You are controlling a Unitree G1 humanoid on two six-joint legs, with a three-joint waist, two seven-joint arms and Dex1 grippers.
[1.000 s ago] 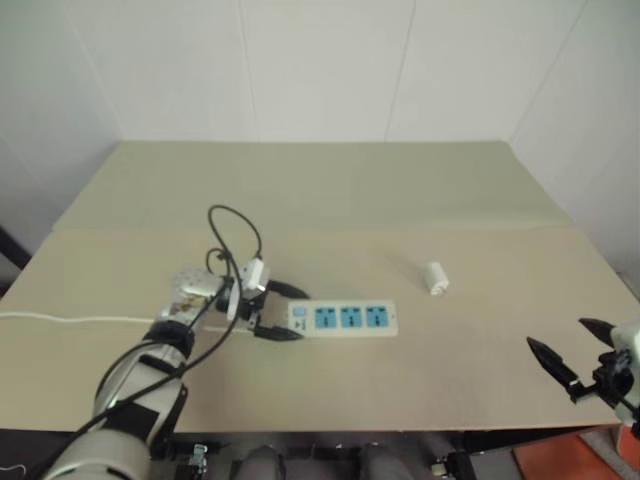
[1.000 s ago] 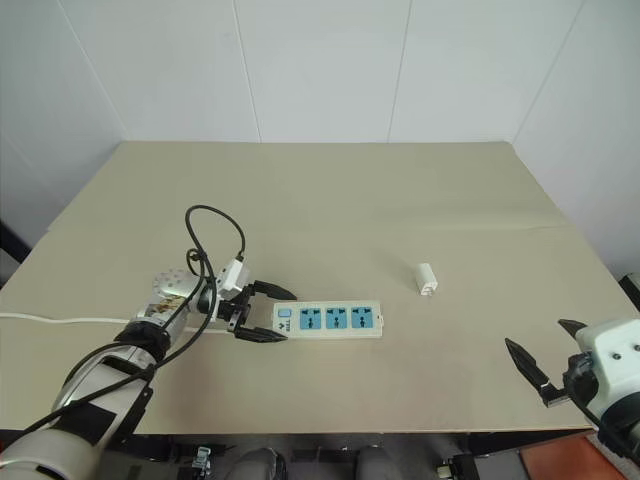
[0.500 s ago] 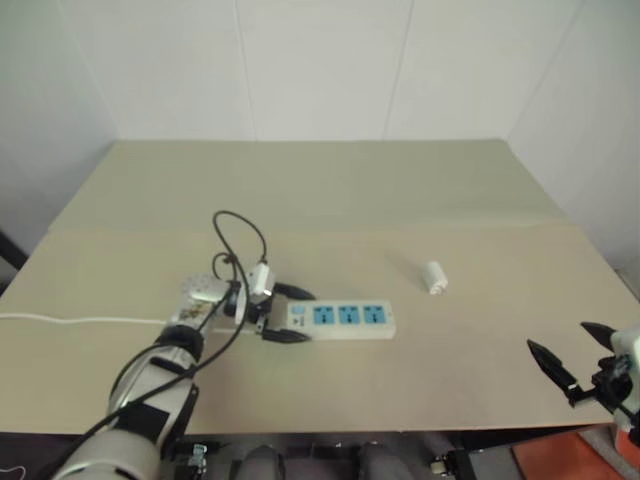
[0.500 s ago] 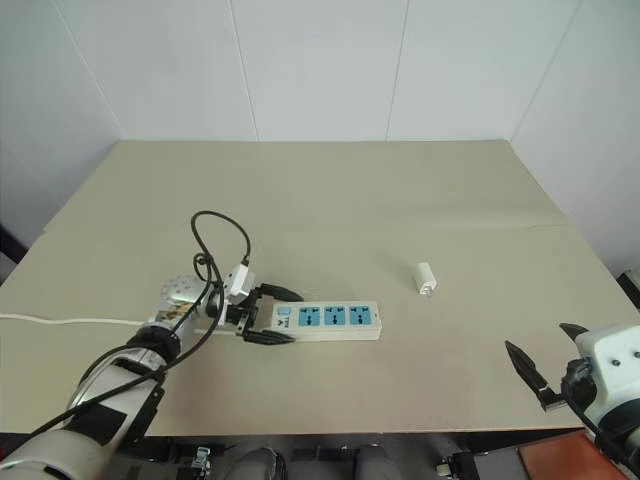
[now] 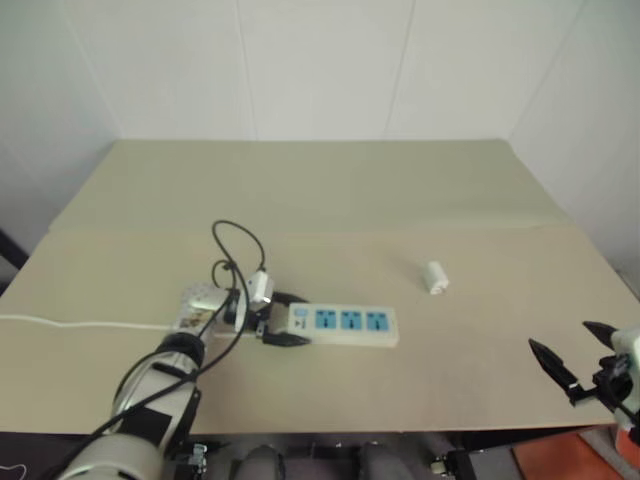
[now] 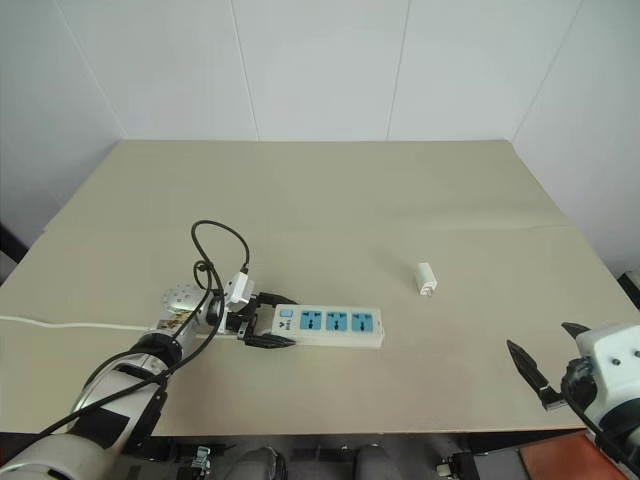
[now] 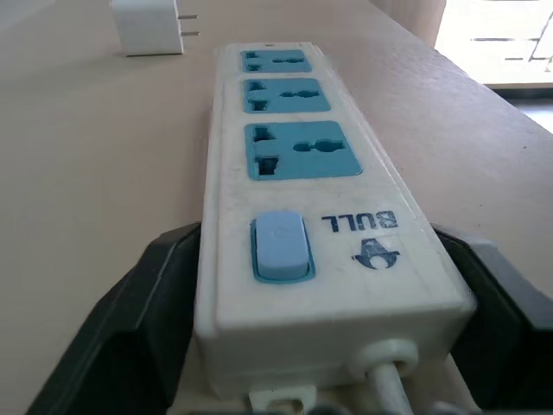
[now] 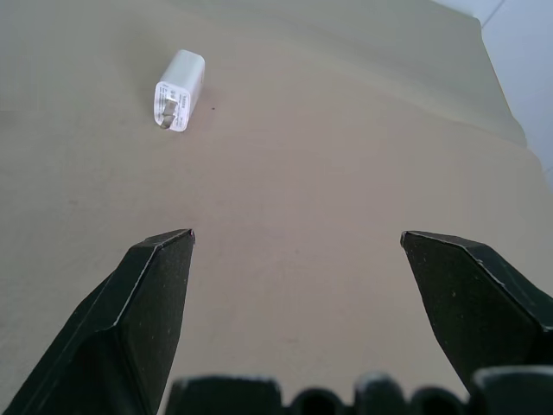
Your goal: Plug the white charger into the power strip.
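1. Since a second ago: left gripper (image 6: 268, 321) fingers narrowed slightly around the switch end of the power strip (image 6: 328, 326) and are still closing on it, one finger on the far long side, one on the near. The strip has barely shifted.
2. Left wrist view confirms it: black fingers (image 7: 138, 311) flank both long sides of the strip right at the cable exit, with the blue switch (image 7: 280, 246) between them and three sockets running away from the camera.
3. Likely reason for the grip: it will pin the strip so it can't slide when the plug gets pushed in.
4. Left arm reaches in from the near left, forearm low over the counter (image 6: 330, 200), gripper pointing right along the strip. The strip's white cable (image 6: 60, 323) trails off left.
5. Right gripper (image 6: 548, 365) fingers are spread wide and empty, hovering at the near right edge of the counter, aimed forward.
6. White charger (image 6: 426, 279) lies loose on the counter, right of the strip and slightly farther, well apart from both grippers. Not yet picked up; prongs are visible in the right wrist view (image 8: 179, 102).
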